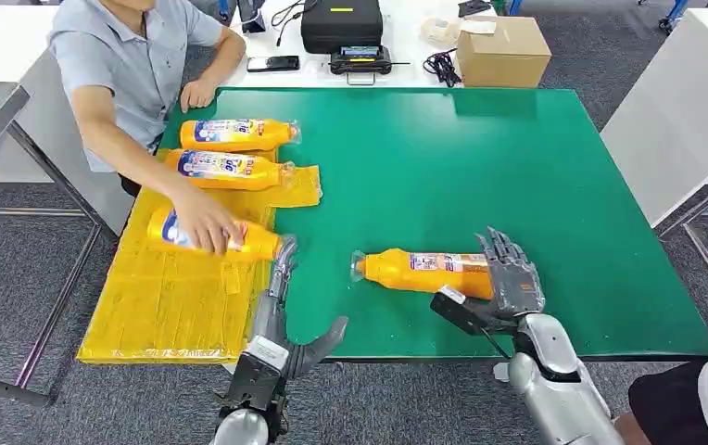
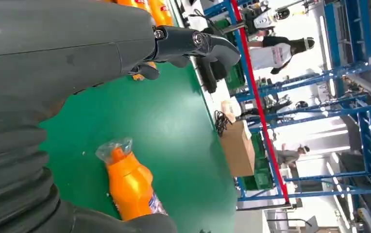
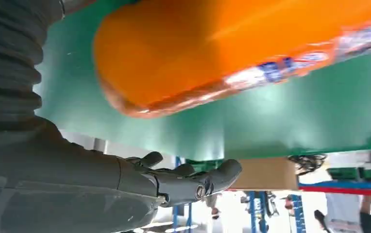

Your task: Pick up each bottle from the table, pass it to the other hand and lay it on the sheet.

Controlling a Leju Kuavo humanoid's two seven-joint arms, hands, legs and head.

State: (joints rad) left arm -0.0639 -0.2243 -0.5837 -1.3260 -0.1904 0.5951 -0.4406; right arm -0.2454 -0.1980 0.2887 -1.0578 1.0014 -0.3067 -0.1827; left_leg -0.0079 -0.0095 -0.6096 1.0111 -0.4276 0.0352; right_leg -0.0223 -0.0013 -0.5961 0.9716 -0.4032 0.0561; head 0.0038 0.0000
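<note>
An orange bottle lies on its side on the green table, cap pointing left. My right hand sits at its base end with fingers spread, not closed around it. My left hand is open at the table's near edge, fingers stretched toward the cap of a third bottle. That bottle lies on the yellow sheet under a person's hand. Two more bottles lie side by side at the sheet's far end.
A person in a grey shirt sits at the table's far left corner. Behind the table are a cardboard box, a black case and a phone. A white table stands to the right.
</note>
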